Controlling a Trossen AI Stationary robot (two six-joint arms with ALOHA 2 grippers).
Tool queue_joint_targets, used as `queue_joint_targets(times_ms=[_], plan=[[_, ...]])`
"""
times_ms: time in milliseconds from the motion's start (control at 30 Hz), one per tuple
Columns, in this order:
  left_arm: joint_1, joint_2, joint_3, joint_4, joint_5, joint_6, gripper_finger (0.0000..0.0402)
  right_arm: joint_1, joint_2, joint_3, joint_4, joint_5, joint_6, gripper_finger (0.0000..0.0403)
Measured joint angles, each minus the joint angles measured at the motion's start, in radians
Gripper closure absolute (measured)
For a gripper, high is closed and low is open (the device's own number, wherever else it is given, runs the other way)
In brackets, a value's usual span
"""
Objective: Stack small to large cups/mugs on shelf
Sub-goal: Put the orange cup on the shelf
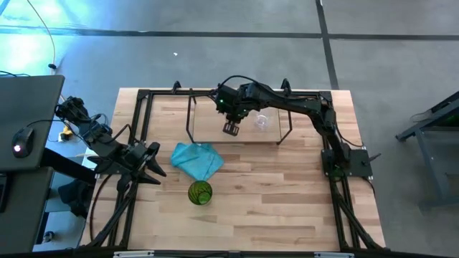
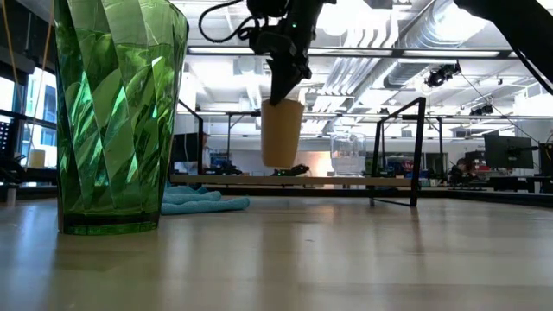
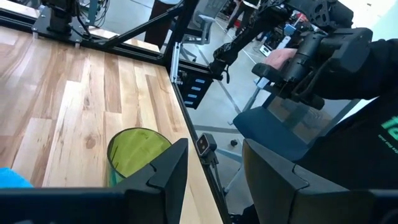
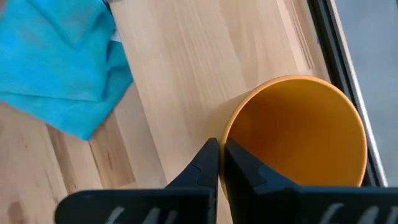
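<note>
My right gripper [image 2: 285, 86] reaches over the shelf [image 2: 259, 180] and is shut on the orange cup [image 2: 282, 131], which hangs just above the shelf's wooden board. In the high view the gripper [image 1: 231, 129] covers that cup. The small clear cup [image 2: 348, 154] stands by its base on the board [image 1: 208, 122], to the right of the orange one; it also shows from above [image 1: 262, 122]. The tall green cup [image 1: 200, 193] stands upright on the table near its front edge. My left gripper [image 1: 154, 168] waits open at the table's left side, with the green cup [image 3: 138, 152] ahead of it. My right gripper pinches the orange cup's rim [image 4: 225, 127], one finger [image 4: 245, 168] inside the cup and the other finger [image 4: 202, 165] outside its wall. The fingers come from above, pointing down. The cup [image 4: 298, 134] hangs roughly upright below them, lifted clear of the shelf board.
A crumpled teal cloth [image 1: 196, 159] lies on the table between the shelf and the green cup. The black frame rail [image 1: 136, 136] runs along the table's edges. Beyond the table's front edge a person's hand [image 3: 280, 59] holds a control arm.
</note>
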Motion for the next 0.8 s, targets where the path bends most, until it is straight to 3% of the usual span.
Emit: queue_joint_targets(times_ms=[800], plan=[[0.000,0.000,0.000,0.001,-0.006,-0.007,0.0259,-0.004,0.036,0.001,-0.028,-0.027,-0.001,0.0403]])
